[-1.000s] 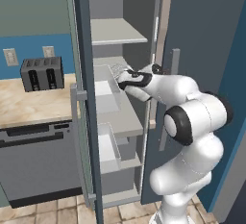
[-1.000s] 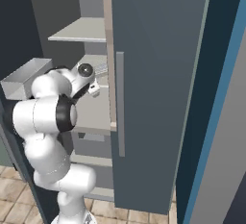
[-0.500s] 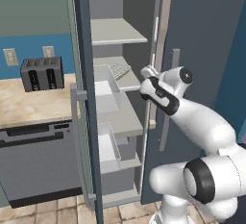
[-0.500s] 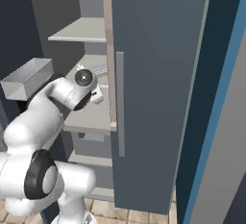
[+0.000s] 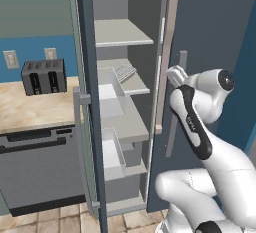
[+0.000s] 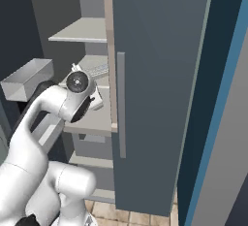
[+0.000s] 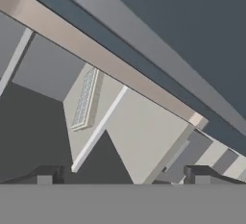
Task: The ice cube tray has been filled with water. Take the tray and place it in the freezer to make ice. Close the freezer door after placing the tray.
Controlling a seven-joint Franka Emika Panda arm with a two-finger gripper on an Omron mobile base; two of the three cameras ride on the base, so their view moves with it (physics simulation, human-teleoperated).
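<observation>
The pale ice cube tray (image 5: pixel 125 72) lies flat on a middle white shelf of the freezer (image 5: pixel 131 37), also seen as ice cube tray (image 6: pixel 98 69) and ice cube tray (image 7: pixel 85 98). Its grid of cells shows; the water is too faint to make out. My gripper (image 7: pixel 123 177) is open with nothing between its fingertips (image 7: pixel 45 176), outside the compartment and apart from the tray. From the left base my gripper (image 5: pixel 173 73) hangs in front of the plain door's handle. The freezer door (image 5: pixel 88 107) stands wide open, seen edge-on.
The plain slate-grey fridge door (image 6: pixel 160 74) with its vertical handle (image 6: pixel 121 104) is shut beside my arm. Clear bins (image 5: pixel 111 96) sit on the inside of the open freezer door, one above the other. A black toaster (image 5: pixel 44 76) stands on the counter (image 5: pixel 30 109) above the dishwasher (image 5: pixel 40 172).
My hand has pulled back out of the freezer, away from the tray and to the right, in front of the plain door. The tray stays on its shelf. The jaws stayed open.
</observation>
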